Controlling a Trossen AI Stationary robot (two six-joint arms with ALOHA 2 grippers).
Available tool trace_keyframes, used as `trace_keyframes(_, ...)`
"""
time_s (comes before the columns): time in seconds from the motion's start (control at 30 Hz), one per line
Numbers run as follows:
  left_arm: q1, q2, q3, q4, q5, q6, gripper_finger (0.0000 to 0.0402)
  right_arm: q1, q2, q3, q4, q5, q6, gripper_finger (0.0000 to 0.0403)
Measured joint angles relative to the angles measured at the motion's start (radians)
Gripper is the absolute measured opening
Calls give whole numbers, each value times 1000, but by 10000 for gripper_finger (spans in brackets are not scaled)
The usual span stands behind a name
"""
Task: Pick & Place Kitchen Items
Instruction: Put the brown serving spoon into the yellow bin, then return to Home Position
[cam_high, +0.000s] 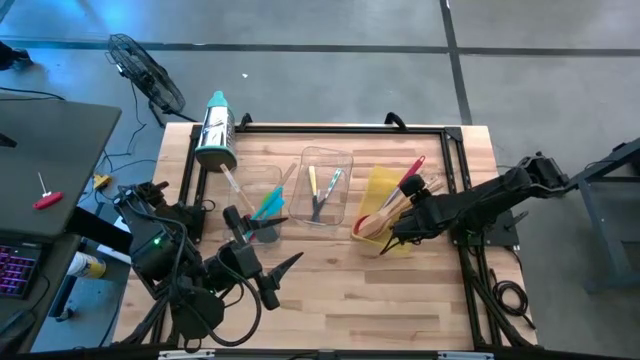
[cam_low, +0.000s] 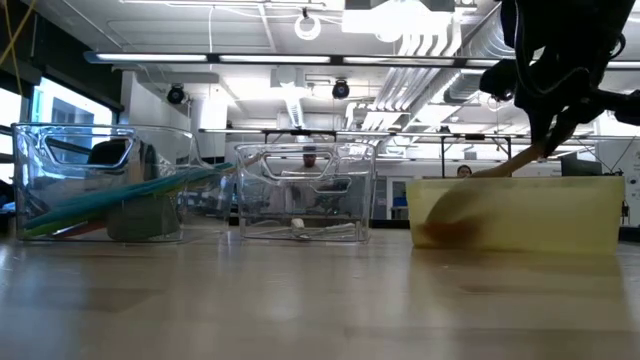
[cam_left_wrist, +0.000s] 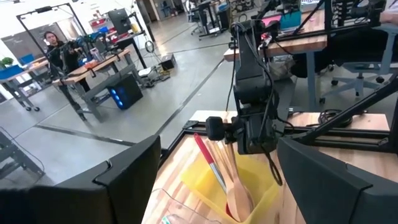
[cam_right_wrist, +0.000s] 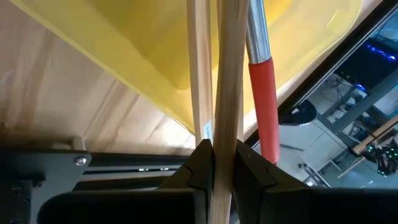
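Wooden utensil handle (cam_right_wrist: 225, 93) is pinched between the right gripper's (cam_right_wrist: 222, 163) shut fingers over the yellow bin (cam_high: 385, 200), so placing seems underway and next calls for opening them; the left gripper (cam_high: 262, 262) waits, fingers wide and empty.

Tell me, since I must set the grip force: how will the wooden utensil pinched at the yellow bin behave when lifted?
The wooden utensil looks stiff and straight, so it probably won't flex. It seems slim and likely light. The right gripper pinches only its narrow smooth handle, so it may swivel or slip between the fingers. Leaning in the yellow bin among other handles, it might drag them.
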Motion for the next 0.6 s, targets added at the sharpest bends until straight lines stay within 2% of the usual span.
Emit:
trace_keyframes(0.13, 0, 0, 0, 0, 10, 0, 315, -19, 0, 0, 11, -3, -7, 31)
trace_keyframes(0.33, 0, 0, 0, 0, 18, 0, 315, -51, 0, -2, 44, -2, -7, 92)
trace_keyframes(0.6, 0, 0, 0, 0, 18, 0, 315, -60, 0, -2, 109, -1, -5, 122)
